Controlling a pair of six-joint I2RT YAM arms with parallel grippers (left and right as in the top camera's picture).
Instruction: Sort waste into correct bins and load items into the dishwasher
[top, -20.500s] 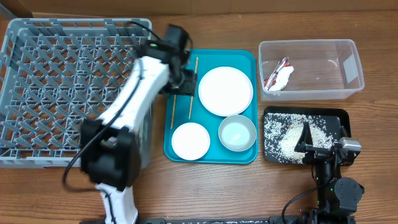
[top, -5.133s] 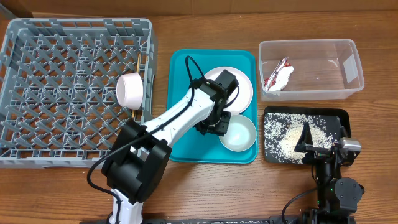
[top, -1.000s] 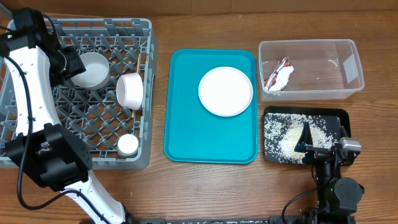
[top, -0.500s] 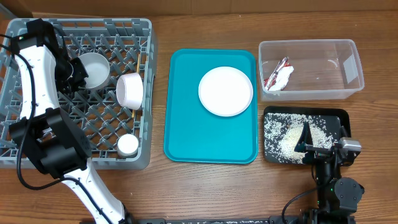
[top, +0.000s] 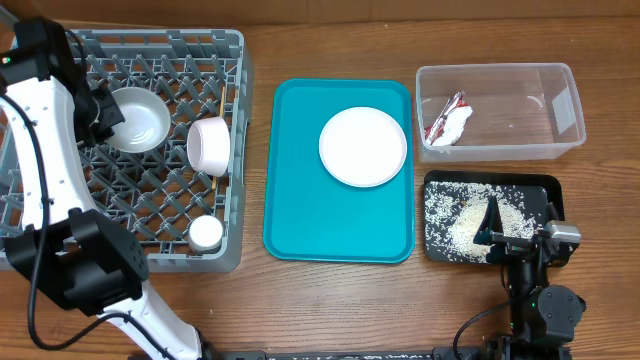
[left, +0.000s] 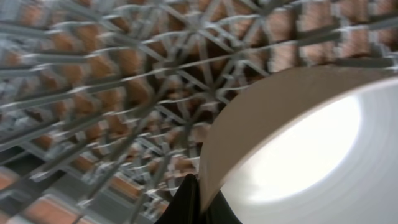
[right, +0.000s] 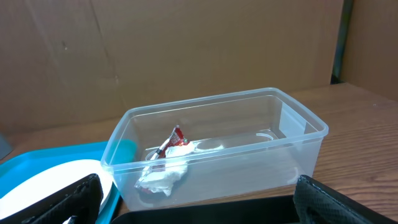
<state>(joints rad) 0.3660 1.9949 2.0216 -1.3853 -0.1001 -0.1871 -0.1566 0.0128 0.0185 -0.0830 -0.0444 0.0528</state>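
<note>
The white bowl (top: 138, 120) is held up above the back middle of the grey dish rack (top: 150, 195). Its left rim lies between the fingers of the left gripper (top: 107, 112), which is pinched tight on that rim. The wrist view shows a dark finger (left: 186, 200) pressed against the bowl's edge. The right gripper (top: 497, 222) hangs over the black tray (top: 545, 190) of rice (top: 455, 215), its fingers (right: 68, 200) spread wide and holding nothing.
</note>
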